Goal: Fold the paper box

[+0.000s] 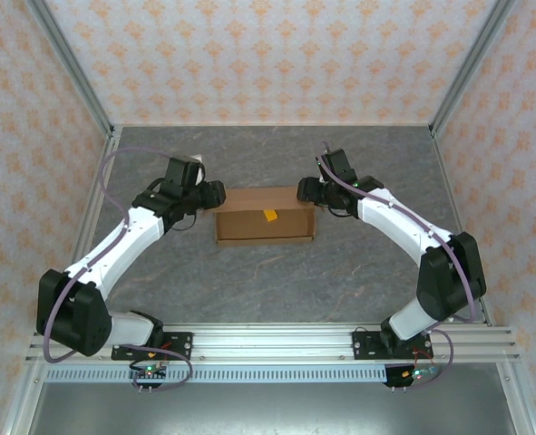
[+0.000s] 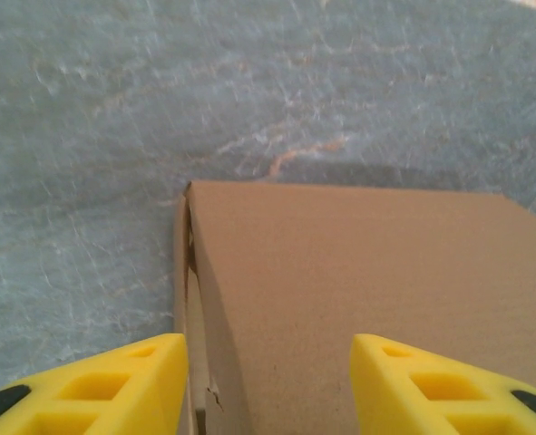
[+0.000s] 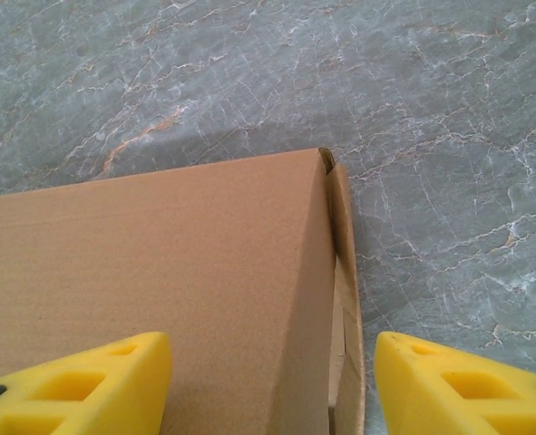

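From the rail (image 1: 268, 340) at the bottom edge, my left arm (image 1: 113, 254) and right arm (image 1: 413, 227) reach up to mid-frame. There one paper box (image 1: 266, 231) lies on the worktop (image 1: 277, 290), formed as a shallow tray with one orange scrap (image 1: 269, 216) inside. The left hand (image 2: 266, 362) and right hand (image 3: 272, 362) each straddle an end wall, fingers apart, pinching nothing. I judge the lid is being folded shut, since the end flaps stand loose. Next I'd press both ends evenly so the box doesn't slide.

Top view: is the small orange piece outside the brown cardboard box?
No, the small orange piece lies on cardboard, within the outline of the brown cardboard box.
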